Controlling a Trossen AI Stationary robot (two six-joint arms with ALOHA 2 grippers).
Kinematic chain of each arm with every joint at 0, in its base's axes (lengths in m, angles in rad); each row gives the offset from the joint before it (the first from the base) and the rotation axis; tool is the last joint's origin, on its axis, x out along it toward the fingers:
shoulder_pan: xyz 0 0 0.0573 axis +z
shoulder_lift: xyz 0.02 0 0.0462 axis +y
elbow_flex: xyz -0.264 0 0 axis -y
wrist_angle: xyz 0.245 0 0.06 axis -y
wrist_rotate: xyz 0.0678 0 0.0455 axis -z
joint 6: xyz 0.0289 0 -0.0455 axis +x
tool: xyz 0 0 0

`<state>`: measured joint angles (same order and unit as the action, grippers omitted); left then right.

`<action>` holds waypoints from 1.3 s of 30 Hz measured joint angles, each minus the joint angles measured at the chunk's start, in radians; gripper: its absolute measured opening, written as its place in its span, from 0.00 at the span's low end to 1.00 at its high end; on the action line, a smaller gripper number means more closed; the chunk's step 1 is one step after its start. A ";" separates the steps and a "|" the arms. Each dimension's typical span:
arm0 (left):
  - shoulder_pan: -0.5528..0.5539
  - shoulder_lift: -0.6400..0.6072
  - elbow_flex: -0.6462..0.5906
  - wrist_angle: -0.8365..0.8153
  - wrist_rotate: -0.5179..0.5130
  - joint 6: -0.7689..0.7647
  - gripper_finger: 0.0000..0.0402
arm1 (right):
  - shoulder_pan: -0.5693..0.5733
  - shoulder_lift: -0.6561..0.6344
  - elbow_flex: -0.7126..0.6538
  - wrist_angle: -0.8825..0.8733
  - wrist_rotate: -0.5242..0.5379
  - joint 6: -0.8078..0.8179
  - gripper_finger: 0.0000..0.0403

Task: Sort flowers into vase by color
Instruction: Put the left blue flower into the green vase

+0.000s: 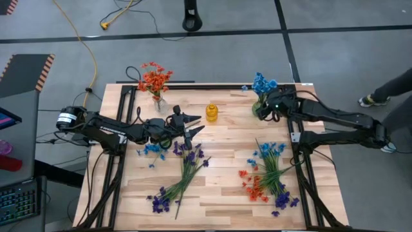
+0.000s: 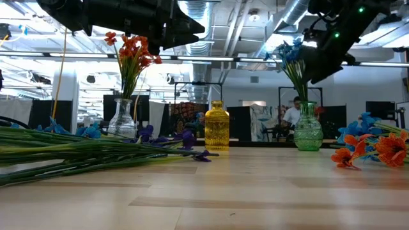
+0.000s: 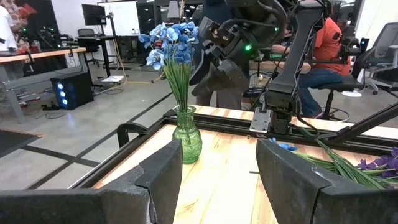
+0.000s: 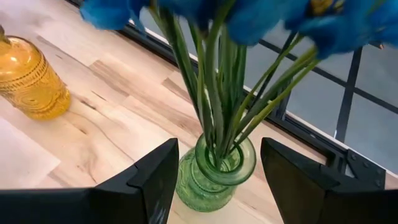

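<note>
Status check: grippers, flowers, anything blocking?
Right gripper open above green vase of blue flowers. Left gripper open, empty. Loose flowers remain. Nothing blocking.

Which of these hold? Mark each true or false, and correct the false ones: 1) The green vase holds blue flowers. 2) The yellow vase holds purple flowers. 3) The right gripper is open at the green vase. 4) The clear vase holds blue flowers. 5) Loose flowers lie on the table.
1) True: the green vase holds blue flowers.
2) False: the yellow vase holds no flowers.
3) True: the right gripper is open, its fingers either side of the green vase and empty.
4) False: the clear vase holds orange-red flowers.
5) True: loose flowers lie on the table, purple, blue and orange-red.
</note>
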<state>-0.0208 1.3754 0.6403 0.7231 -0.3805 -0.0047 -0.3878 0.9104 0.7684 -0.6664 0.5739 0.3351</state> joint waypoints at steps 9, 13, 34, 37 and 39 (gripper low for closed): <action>0.000 0.000 0.000 0.000 0.000 0.000 0.48 | 0.000 0.000 0.046 -0.096 -0.009 0.006 0.63; 0.000 0.000 0.000 0.000 0.000 0.000 0.48 | 0.000 0.000 0.046 -0.154 -0.048 0.058 0.63; 0.000 0.000 0.000 0.000 0.000 0.000 0.48 | 0.004 0.000 0.046 -0.261 -0.255 0.112 0.63; 0.002 0.000 0.000 0.000 -0.001 0.000 0.48 | 0.019 0.000 0.046 -0.261 -0.274 0.112 0.63; 0.003 0.000 0.000 0.000 -0.012 0.001 0.48 | 0.037 0.000 0.046 -0.261 -0.283 0.112 0.63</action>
<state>-0.0174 1.3754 0.6403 0.7231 -0.3924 -0.0037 -0.3510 0.9100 0.8146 -0.9271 0.2913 0.4468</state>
